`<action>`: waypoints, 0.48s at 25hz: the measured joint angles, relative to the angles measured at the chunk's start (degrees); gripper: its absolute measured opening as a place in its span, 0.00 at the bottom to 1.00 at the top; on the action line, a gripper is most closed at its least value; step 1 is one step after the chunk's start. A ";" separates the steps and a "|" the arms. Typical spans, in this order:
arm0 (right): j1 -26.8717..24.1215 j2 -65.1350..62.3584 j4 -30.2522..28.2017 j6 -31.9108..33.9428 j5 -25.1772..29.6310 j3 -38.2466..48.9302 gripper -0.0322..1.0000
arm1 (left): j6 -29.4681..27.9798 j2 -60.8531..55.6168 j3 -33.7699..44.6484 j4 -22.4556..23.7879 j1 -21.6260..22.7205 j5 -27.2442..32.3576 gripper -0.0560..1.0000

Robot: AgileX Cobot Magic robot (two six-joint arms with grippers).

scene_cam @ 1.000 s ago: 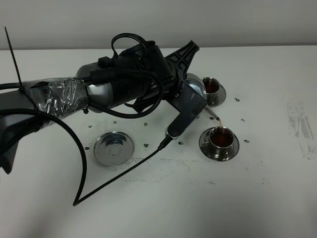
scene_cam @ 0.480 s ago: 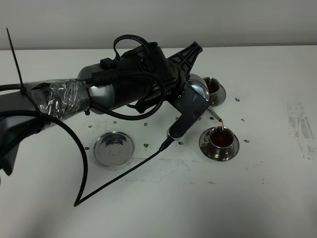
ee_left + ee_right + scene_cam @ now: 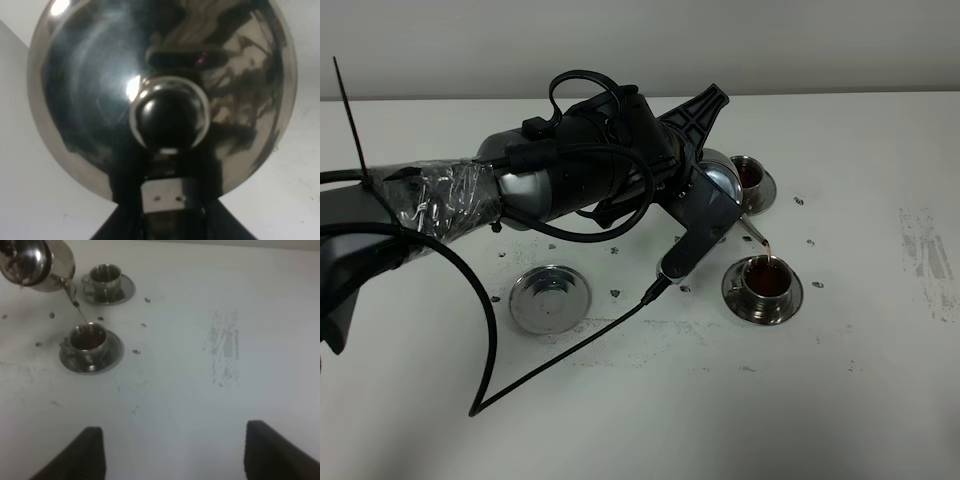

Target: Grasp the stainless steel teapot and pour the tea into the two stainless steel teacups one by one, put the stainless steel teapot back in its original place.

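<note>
Left gripper (image 3: 705, 185), closed on the teapot (image 3: 35, 262), holds its tilt unchanged; stream still fills the near teacup (image 3: 764, 278), far teacup (image 3: 747, 172) already filled; right gripper (image 3: 172, 450) stands open, idle.

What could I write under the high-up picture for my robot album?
The left hand tips the steel teapot, pouring tea into the nearer teacup.

Even, soft light throughout; glare spots on the teapot (image 3: 100, 100); wrist views slightly blurred.

Lab bench: bare white table (image 3: 880, 400) (scuffed), blank wall (image 3: 820, 45).
</note>
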 joint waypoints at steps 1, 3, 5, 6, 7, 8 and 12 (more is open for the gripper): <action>0.00 0.00 0.00 0.00 0.00 0.00 0.61 | 0.05 0.00 0.00 0.00 0.00 0.00 0.24; 0.00 0.00 0.00 0.00 0.00 0.00 0.61 | 0.27 0.00 0.00 0.00 0.00 0.00 0.24; 0.00 0.00 0.00 0.00 0.00 0.00 0.61 | 0.33 0.00 0.00 0.00 0.00 0.00 0.24; 0.00 0.00 0.00 0.00 0.00 0.00 0.61 | 0.33 0.00 0.00 0.00 0.00 0.00 0.24; 0.00 0.00 0.00 0.00 0.00 0.00 0.61 | 0.33 0.00 0.00 0.00 0.00 0.00 0.24; 0.00 0.00 0.00 0.00 0.00 0.00 0.61 | 0.33 0.00 0.00 0.00 0.00 0.00 0.24; 0.00 0.00 0.00 0.00 0.00 0.00 0.61 | -0.71 0.00 0.00 0.00 0.00 0.10 0.24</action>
